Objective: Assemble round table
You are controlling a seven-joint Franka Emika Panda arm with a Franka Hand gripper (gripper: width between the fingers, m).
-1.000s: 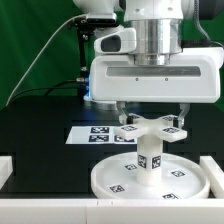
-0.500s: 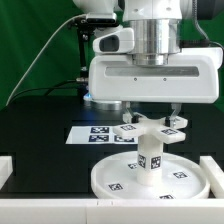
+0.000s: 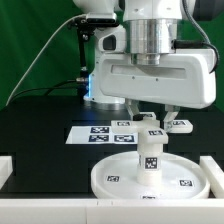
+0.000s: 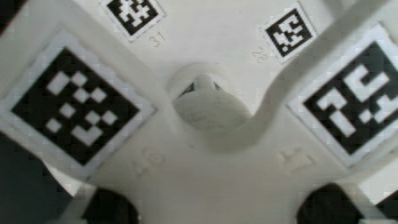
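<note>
Exterior view: shows the gripper (image 3: 152, 113) down over the stack, jaws drawn in on the cross-shaped foot piece (image 3: 126, 124), apparently pinching it at the hub. Shows the foot piece sitting on top of the short post (image 3: 150, 158), the post upright at the centre of the round disc (image 3: 110, 178), the disc at 6 o'clock in the frame. Places the marker board (image 3: 98, 133) flat on the table at about 10 o'clock from the post, apart from the disc.

Risks, as judgement only: could cross-thread or jam if the foot piece sits tilted on the post while being turned. Could drag the post and disc round together, since nothing visible braces the disc. Could slip off the smooth white plastic if the pinch lands on a narrow arm and not squarely on the hub. Could tip the whole stack on lifting away with the jaws closed.

Wrist view: gives what the outside camera lacks, namely the foot piece's tagged arms and part of the rounded post below from straight above, and the dark fingertips (image 4: 107, 206) at the frame edge. Hides much of the post and the disc, and any tilt of the stack; only the exterior view shows those.
</note>
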